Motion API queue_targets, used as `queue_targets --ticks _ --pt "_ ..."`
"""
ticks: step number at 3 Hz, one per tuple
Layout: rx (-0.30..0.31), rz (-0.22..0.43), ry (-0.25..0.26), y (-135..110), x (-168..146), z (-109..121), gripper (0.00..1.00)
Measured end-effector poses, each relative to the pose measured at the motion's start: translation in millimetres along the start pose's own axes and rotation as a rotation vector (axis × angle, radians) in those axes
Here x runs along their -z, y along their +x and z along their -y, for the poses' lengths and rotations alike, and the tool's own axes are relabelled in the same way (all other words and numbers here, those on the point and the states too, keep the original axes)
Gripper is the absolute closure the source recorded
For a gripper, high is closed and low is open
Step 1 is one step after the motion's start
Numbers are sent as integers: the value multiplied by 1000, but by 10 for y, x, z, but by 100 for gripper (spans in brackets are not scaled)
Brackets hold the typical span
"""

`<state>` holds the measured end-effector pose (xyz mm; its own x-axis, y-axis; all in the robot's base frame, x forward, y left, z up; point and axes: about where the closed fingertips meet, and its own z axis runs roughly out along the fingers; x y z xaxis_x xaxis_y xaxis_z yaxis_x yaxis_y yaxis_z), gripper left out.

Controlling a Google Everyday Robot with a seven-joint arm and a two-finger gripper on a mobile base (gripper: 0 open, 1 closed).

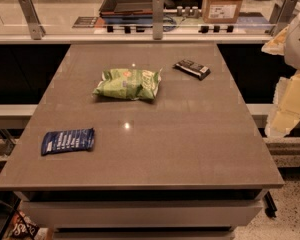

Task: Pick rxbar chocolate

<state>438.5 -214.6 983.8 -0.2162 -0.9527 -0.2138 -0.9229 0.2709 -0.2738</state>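
Note:
The rxbar chocolate (191, 68) is a small flat black wrapper with pale label blocks. It lies on the far right part of the grey table (190, 134), angled slightly. My arm with the gripper (289, 101) shows as pale cream and white shapes at the right edge of the view, beyond the table's right side. It is well to the right of the bar and a little nearer to the camera, not touching anything on the table.
A crinkled green bag (128, 83) lies mid-table, left of the bar. A blue packet with white text (68, 140) lies near the front left. A glass barrier (158, 14) with metal posts lines the far edge, with a cardboard box (223, 3) behind it.

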Motion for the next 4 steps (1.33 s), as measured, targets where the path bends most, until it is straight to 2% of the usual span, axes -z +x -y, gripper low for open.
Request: queue_targets --ticks 1,2,3,4 --pt "0 0 0 0 0 0 0" --pt "-33 44 43 50 34 151 0" --pt "-149 148 115 220 -25 399 0" --pt "-264 284 198 347 -135 687 0"
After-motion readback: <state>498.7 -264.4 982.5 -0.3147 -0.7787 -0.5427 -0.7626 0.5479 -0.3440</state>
